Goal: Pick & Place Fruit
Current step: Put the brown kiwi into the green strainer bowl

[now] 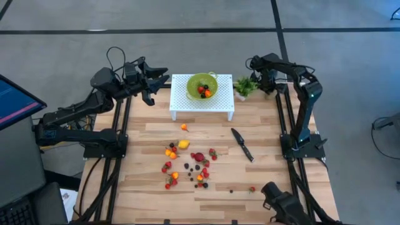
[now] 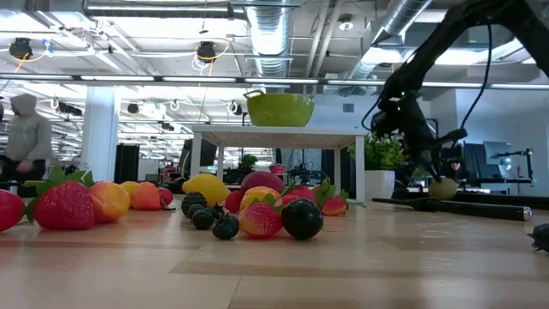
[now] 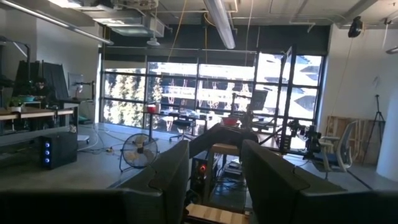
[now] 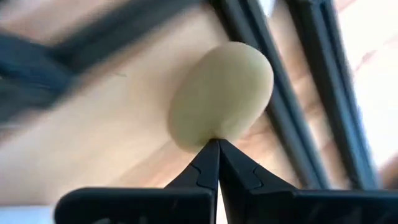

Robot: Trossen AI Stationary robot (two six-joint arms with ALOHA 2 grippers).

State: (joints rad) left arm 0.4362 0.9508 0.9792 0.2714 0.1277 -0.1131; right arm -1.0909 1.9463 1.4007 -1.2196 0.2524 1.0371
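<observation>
Fruit, small plastic toy pieces in red, orange, yellow and dark purple [image 1: 187, 164], lies scattered mid wooden table [image 1: 281, 187]; more sit in the green bowl [image 1: 201, 83] on the white perforated stand [image 1: 181, 100]. Right gripper [image 4: 217, 146], near the small potted plant [image 1: 245, 87], has fingertips pinched together against a pale yellow-green oval fruit [image 4: 221, 93]. Left gripper [image 3: 214, 168] hangs released beside the stand's left end. Black knife [image 1: 242, 144] lies right of the pile.
</observation>
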